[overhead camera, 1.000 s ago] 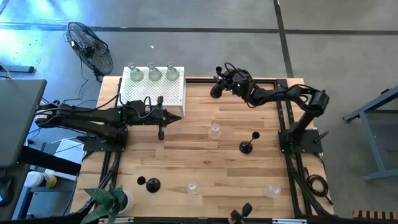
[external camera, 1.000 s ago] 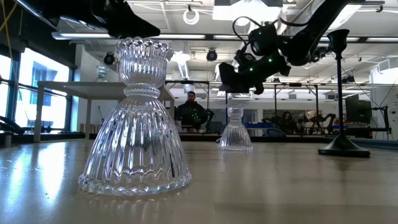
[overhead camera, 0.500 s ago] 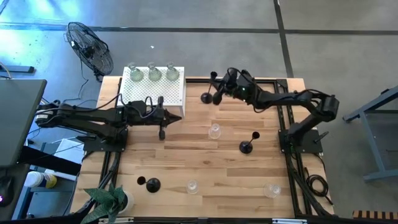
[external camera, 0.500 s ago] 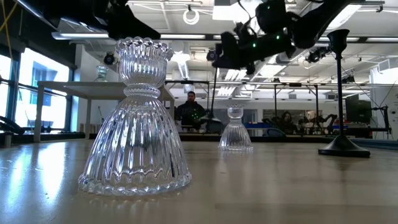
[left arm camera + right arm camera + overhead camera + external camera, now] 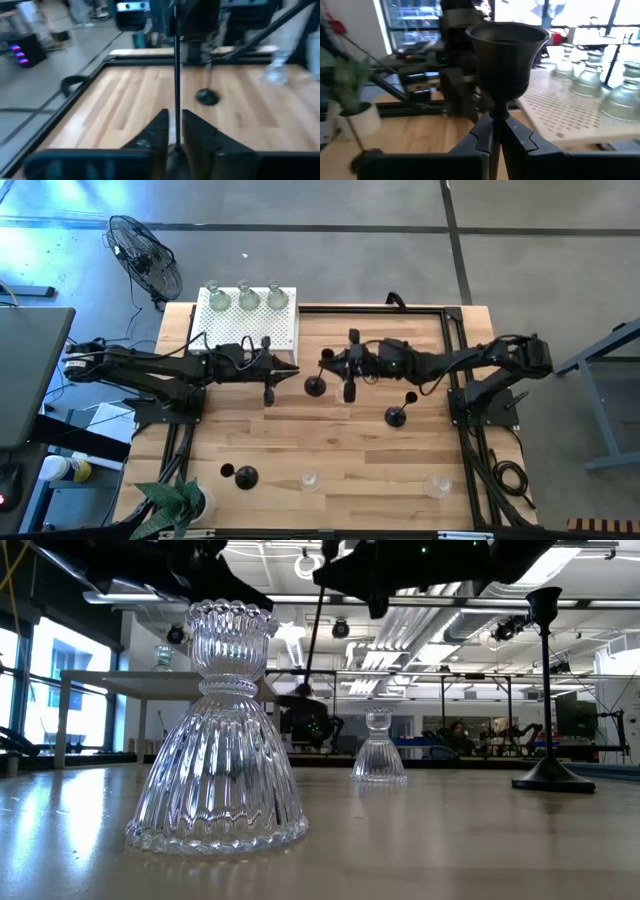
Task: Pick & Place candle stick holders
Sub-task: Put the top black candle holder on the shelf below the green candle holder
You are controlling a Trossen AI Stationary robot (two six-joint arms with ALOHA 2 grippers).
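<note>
Robotics lab: exposed ceiling ducts (image 5: 400, 625), concrete floor (image 5: 330, 255), workbenches (image 5: 100, 680) behind.

A light wooden table (image 5: 330, 440) is seen. Black holders (image 5: 396, 416) and clear glass holders (image 5: 309, 479) are spread over it. A white perforated stand (image 5: 262, 333) is set at a far corner.

Fan (image 5: 146, 260), perforated stand (image 5: 248, 332), potted plant (image 5: 178, 502).
</note>
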